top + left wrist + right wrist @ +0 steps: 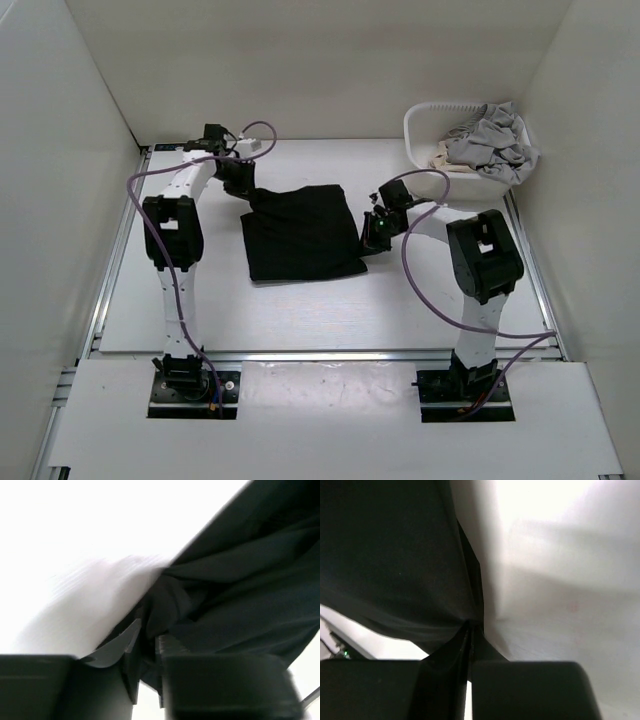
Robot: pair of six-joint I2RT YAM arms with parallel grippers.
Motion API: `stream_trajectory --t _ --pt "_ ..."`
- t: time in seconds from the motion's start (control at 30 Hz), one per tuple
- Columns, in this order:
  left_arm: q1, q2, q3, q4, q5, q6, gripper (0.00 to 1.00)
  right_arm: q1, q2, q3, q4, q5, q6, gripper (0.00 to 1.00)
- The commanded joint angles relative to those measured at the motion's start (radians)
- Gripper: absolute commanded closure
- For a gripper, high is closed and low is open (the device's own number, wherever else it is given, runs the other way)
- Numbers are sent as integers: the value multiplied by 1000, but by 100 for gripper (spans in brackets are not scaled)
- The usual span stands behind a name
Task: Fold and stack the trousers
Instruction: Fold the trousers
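Note:
Black trousers [300, 232] lie folded into a rough square on the white table [200, 310], mid-centre. My left gripper [250, 190] is shut on the trousers' far left corner; the left wrist view shows bunched black cloth [165, 605] pinched between the fingers. My right gripper [372, 237] is shut on the trousers' right edge near the front corner; the right wrist view shows the black cloth [395, 555] pulled into the closed jaws.
A white basket [425, 125] at the back right holds grey and beige garments [490, 145]. White walls enclose the table on the left, back and right. Purple cables loop off both arms.

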Motion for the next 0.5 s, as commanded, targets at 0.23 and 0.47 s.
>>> stream_trajectory --t 0.23,0.47 --pt "90 -122 -116 -5 131 -34 81 14 -319 -249 -37 -48 29 100" --pt "66 -112 -194 -62 225 31 69 117 -408 -329 -92 -62 51 100"
